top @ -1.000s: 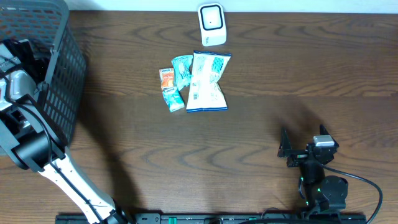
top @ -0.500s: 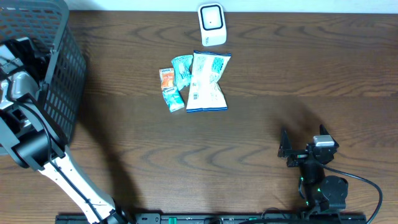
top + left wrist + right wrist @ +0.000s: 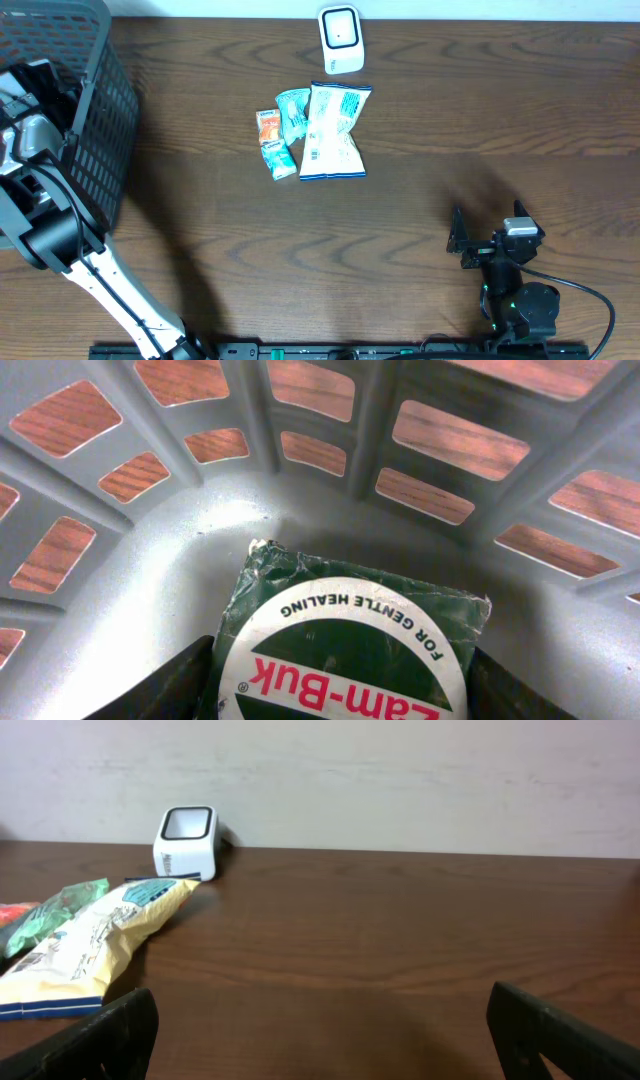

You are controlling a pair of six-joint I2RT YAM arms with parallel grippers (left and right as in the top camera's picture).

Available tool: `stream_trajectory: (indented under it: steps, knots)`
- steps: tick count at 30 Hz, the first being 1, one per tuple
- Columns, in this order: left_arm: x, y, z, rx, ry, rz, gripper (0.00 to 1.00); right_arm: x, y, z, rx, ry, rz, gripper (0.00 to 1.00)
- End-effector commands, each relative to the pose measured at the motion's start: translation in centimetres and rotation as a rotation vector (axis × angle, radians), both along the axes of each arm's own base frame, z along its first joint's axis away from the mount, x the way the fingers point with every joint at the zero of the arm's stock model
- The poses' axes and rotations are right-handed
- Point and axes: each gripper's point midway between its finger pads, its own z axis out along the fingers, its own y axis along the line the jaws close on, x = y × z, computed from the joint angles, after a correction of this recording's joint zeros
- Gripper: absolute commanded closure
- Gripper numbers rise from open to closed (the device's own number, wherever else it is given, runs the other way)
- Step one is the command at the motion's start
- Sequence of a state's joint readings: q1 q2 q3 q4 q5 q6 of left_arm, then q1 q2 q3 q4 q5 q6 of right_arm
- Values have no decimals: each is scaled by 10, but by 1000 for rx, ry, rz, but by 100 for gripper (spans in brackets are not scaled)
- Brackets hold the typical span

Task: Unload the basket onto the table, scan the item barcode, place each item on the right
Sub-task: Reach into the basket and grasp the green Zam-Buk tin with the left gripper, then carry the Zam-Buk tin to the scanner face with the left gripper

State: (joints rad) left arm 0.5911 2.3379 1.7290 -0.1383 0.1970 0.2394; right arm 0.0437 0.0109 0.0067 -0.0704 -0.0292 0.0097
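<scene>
The left gripper (image 3: 341,660) was down inside the grey basket (image 3: 100,110) at the left end of the table (image 3: 450,120), and the task's item, a dark green Zam-Buk packet (image 3: 352,622), lay directly between its two fingers. In the left wrist view the packet rested on the basket's floor, close to the foot of the slotted wall, its torn-looking top edge pointing away from the claw and its round white label facing the camera. One dark finger (image 3: 165,685) stood at the packet's one side edge and the other at the opposite edge, both right against it. They had closed on the packet and were pressing on it, holding it between them. The packet's lower part ran out of the frame. The right gripper (image 3: 458,240) was held well above the table near its front right corner, jaws spread wide with nothing between them, well apart from the white scanner (image 3: 340,38) at the far edge and from the cluster of snack packets (image 3: 335,130) just in front of it.
</scene>
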Motion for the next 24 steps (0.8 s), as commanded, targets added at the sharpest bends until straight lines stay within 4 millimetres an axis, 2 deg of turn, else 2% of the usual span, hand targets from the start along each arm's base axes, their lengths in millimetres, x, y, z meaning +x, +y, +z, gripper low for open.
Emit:
stream_trajectory:
  steps: [1,6,7,11,16,17,18,19,24]
  knots:
    - [-17,-1,-24,-49,71,47,42,0,2,-1,-7,0,10,1]
    - [-23,7,16,-58,19,104,46,0,2,-1,-7,0,10,1]
    - [-25,11,33,-53,-4,120,47,0,2,-1,-7,0,10,1]
    - [-31,18,77,-60,-77,180,48,0,2,-1,-7,0,10,1]
    - [-38,16,132,-24,-150,184,49,0,2,-1,-7,0,10,1]
    - [-39,15,147,-23,-179,196,49,0,2,-1,-7,0,10,1]
    - [-42,13,176,-34,-242,227,49,0,2,-1,-7,0,10,1]
    - [-43,8,193,-45,-283,223,49,0,2,-1,-7,0,10,1]
    - [-45,-27,275,-116,-479,126,49,0,2,-1,-7,0,10,1]
